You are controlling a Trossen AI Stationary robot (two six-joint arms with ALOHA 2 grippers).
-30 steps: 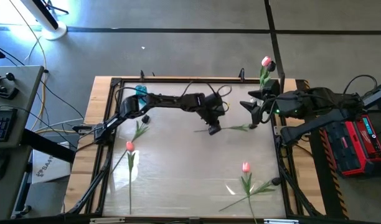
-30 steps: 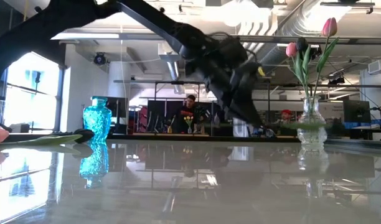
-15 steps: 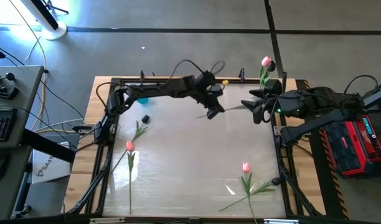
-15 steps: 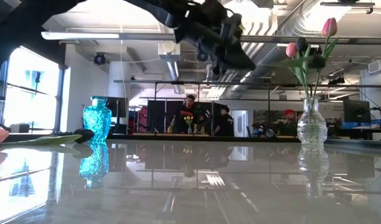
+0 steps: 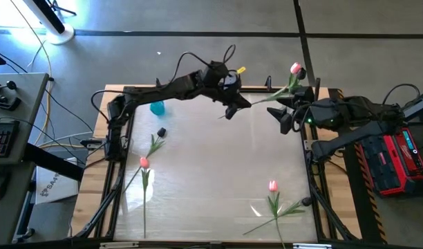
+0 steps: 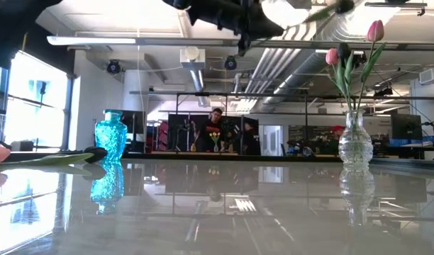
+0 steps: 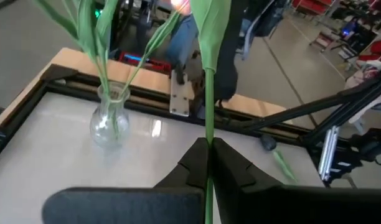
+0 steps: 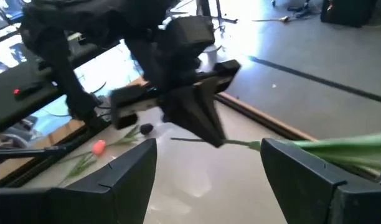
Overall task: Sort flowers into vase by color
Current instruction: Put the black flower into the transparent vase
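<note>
Flowers (image 5: pixel 144 164) are shown in three places: loose on the surface (image 5: pixel 211 180), standing in a vase, and carried in the air. Nearest the front edge, one pink tulip (image 5: pixel 273 187) lies flat with its stem toward the edge; a second pink tulip is laid at the left side, with a loose green sprig (image 5: pixel 155 144) and a small dark object (image 5: pixel 161 132) just beyond it, possibly a dark bud. These are judged to be waiting their turn, lying in two pairs with their stems crossing or touching.

Farther back, the left pincer (image 5: pixel 233 108) is held well above the surface, closed on the lower end of a green stem (image 7: pixel 206 106); its flower head is dark. The stem is gripped near its base and points toward the clear glass vase (image 7: pixel 111 122), presumably so that it can be tipped upright and lowered into the neck. The right pincer (image 5: pixel 283 116) is parked spread wide just beside that vase, the carried stem passing ahead of its fingers (image 8: pixel 125 174) without contact; whether a handover is intended cannot be told.

At the far edge, the clear vase already holds pink heads (image 6: pixel 374 30) upright, while the blue vase (image 6: pixel 110 141) stands apart at the far left with no flowers visible in it. The separation is judged to keep the two colours distinct.
</note>
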